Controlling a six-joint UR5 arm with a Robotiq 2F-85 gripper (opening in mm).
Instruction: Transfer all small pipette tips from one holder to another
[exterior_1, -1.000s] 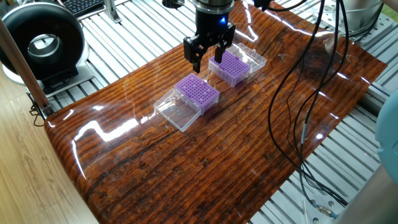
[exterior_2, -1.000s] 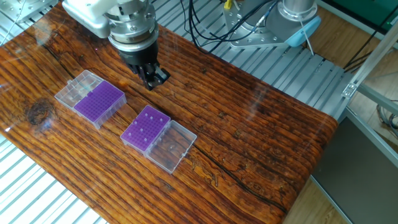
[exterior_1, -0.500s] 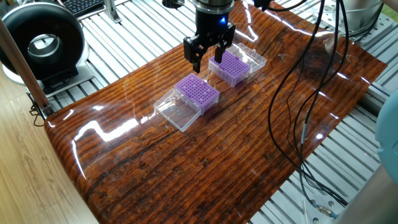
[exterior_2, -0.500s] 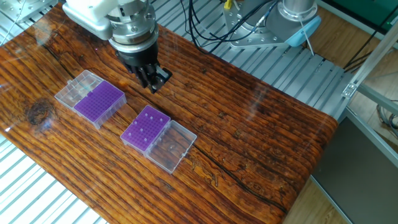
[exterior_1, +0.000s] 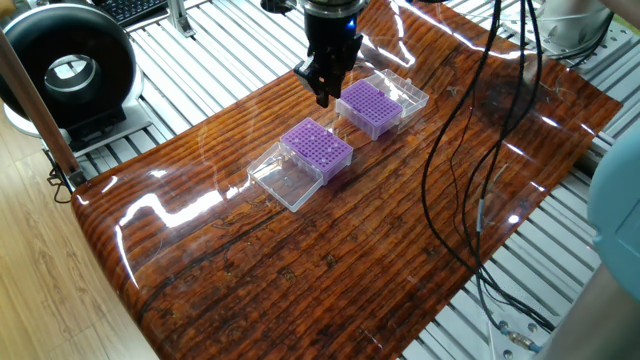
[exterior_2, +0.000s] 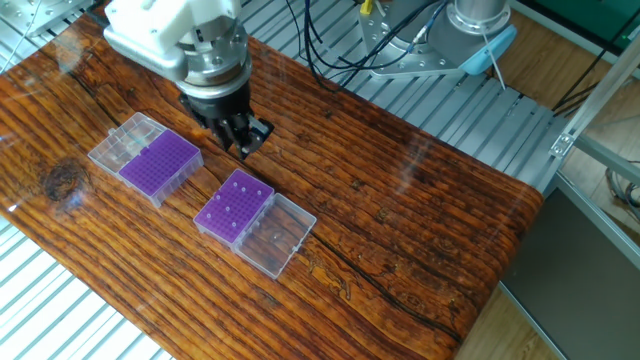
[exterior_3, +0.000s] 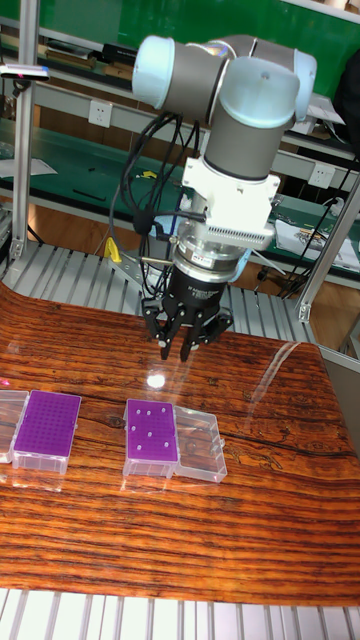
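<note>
Purple rack w/ tips (exterior_3: 151, 436) sat nearest us in the tall fixed view, clear lid (exterior_3: 199, 443) swung open beside it, prob so the holes stayed reachable from above. Small pipette tips (exterior_3: 149, 432) showed only as pale dots scattered in that grid, colour unclear. Second purple rack (exterior_3: 50, 426) lay well apart. Behind, gripper (exterior_3: 180, 343) hovered over bare wood (exterior_3: 200, 540), fingers slightly parted, holding nothing we could see.
</note>
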